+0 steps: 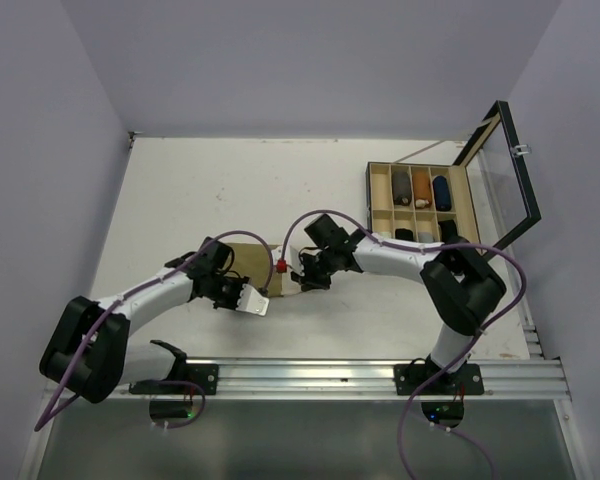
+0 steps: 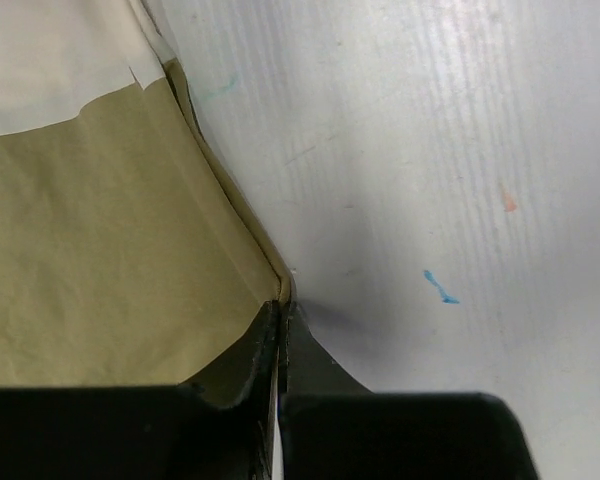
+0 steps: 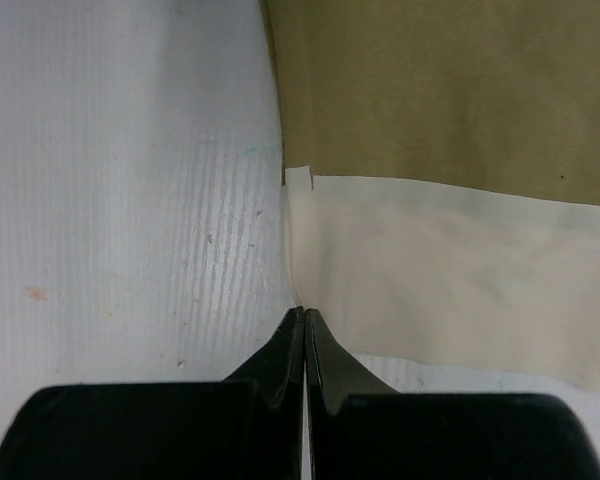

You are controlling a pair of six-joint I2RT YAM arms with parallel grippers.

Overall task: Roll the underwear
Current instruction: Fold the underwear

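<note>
Underwear [image 1: 252,258], the olive-tan pair, lies flat on desk [image 1: 200,190], central, between both arms, with cream waistband [image 3: 430,290] toward the right. Left fingers [image 2: 248,362] are clenched on a thin sliver of olive edge. Right fingers [image 3: 277,352] are pressed together at the waistband corner; cannot tell whether cloth sits between them. Risk: such shallow bites may slip when rolling starts. One side dropping out would skew the roll.

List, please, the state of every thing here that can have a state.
underwear, lying flat, not rolled yet
left hand, shut on the underwear's edge
right hand, shut, tips at the underwear's corner
box lid, open, standing up
box, several compartments hold rolled items
</note>
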